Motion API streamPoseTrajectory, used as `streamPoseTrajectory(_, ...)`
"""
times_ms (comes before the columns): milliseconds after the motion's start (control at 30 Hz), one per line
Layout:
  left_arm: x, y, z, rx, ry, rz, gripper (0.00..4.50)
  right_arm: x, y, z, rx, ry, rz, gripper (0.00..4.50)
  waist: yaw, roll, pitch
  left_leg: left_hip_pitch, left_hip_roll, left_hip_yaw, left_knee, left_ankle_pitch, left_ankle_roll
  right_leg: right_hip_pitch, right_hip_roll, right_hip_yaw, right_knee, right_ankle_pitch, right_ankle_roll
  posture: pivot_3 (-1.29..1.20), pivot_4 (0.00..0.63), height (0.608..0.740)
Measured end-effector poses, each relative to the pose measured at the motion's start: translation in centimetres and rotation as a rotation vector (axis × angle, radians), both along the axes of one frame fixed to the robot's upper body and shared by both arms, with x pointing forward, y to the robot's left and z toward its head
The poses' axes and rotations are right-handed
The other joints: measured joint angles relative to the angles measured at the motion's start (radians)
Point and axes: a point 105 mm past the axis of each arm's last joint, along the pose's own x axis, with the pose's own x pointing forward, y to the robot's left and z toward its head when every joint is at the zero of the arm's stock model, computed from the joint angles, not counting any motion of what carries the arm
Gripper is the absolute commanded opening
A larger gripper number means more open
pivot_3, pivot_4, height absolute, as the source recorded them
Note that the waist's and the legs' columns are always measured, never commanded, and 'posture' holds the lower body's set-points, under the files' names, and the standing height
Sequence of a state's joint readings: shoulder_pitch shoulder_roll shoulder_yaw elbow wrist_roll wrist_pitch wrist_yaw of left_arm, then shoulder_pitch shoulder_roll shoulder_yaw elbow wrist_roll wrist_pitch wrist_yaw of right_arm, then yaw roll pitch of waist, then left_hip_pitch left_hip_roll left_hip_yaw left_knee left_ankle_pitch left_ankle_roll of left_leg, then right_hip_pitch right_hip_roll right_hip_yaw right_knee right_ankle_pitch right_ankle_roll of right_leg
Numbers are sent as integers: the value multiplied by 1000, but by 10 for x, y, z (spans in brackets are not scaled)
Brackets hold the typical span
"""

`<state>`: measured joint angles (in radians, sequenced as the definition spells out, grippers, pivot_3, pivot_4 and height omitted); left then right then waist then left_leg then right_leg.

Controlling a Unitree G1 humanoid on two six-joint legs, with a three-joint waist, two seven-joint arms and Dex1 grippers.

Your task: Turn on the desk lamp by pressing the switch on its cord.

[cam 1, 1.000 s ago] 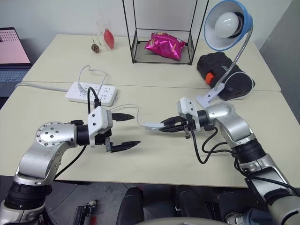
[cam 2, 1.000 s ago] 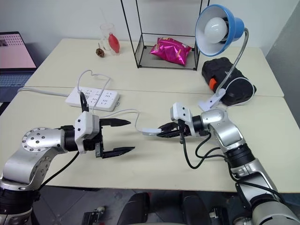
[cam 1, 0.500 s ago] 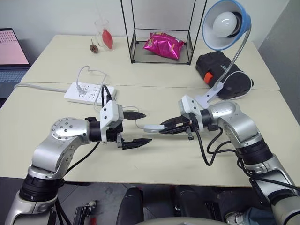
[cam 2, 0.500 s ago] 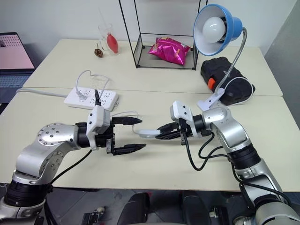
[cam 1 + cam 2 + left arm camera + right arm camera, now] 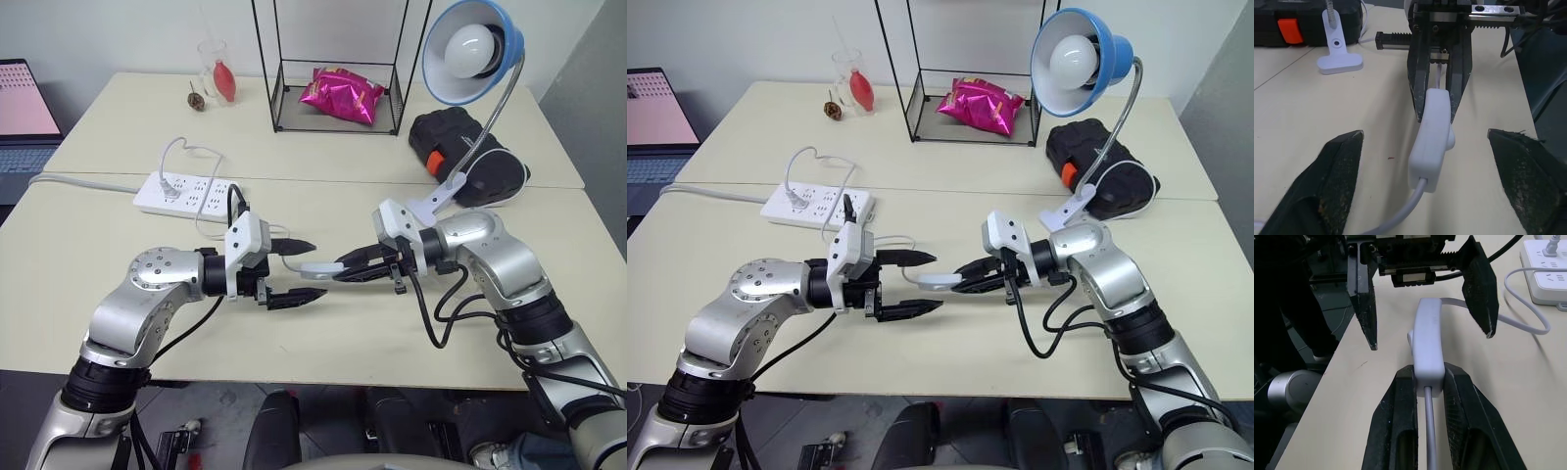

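The right gripper is clamped on one end of the switch, holding the white oblong just above the table with its free end pointing at the other arm. The left gripper faces it with its jaws spread wide, one black finger on each side of the switch's free end, not touching it. The cord leaves that end and loops back across the tabletop to the power strip, which lies near the seam where this table meets a second one behind it. Both tabletops are pale cream and matte. The desk lamp stands at the far right, blue shade tilted toward the camera with its bulb unlit, its white clip base resting just beside a black case. On the rear table are a black wire frame holding a pink snack bag, and a glass. A laptop sits at the far left, against a plain light wall.
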<state>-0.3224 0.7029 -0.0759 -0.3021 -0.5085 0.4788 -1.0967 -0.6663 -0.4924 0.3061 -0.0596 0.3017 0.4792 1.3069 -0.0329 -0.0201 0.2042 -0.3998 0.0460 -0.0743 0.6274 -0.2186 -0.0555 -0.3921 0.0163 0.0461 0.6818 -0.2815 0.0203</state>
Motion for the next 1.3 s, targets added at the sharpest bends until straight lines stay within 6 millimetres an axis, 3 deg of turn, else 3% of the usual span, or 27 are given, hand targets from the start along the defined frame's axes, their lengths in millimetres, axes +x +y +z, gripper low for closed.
streamPoseTrajectory(433,1,-5,-6,31,0,-41,837,-1,-1,1,-8,-3,1,370,0,0,0,0,0,0,0,0,0,0,0,0,0,0,0,0,150,740)
streamPoseTrajectory(567,0,-6,-8,46,-10,-61,619,-2,-2,1,-13,-1,8,370,0,0,0,0,0,0,0,0,0,0,0,0,0,0,0,0,150,740)
streamPoseTrajectory(1100,1,-8,-9,40,-20,-69,563,-2,-3,1,-17,-3,11,370,0,0,0,0,0,0,0,0,0,0,0,0,0,0,0,0,150,740)
streamPoseTrajectory(1167,1,-8,-9,38,-22,-70,1261,-3,-3,1,-17,-5,13,370,0,0,0,0,0,0,0,0,0,0,0,0,0,0,0,0,150,740)
streamPoseTrajectory(1300,6,-5,-10,62,-67,-50,2085,-4,0,1,-12,-8,19,369,0,0,0,0,0,0,0,0,0,0,0,0,0,0,0,0,150,740)
